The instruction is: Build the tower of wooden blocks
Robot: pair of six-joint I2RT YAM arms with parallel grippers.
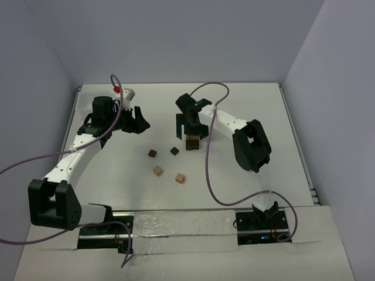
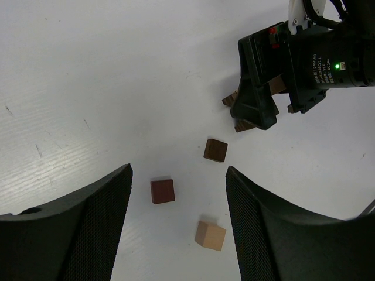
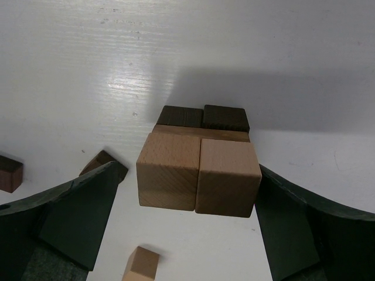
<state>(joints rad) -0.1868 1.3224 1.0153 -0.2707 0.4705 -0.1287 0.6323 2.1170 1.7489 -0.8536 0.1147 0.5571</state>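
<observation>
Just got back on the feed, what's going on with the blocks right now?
The right gripper sits low over the tower, its open fingers straddling a compact stack of tan cubes with dark ones behind. The left gripper hangs open and empty above the table. Four loose cubes, two dark and two tan, lie between the arms, not yet stacked.

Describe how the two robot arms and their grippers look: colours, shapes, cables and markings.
Both arms have white tube-like links and bulky black joints: the left arm and the right arm. A thin purple cable loops beside each. The left gripper and right gripper are black with two broad, matte fingers. The right wrist's black camera lens shows white lettering and a green light.
</observation>
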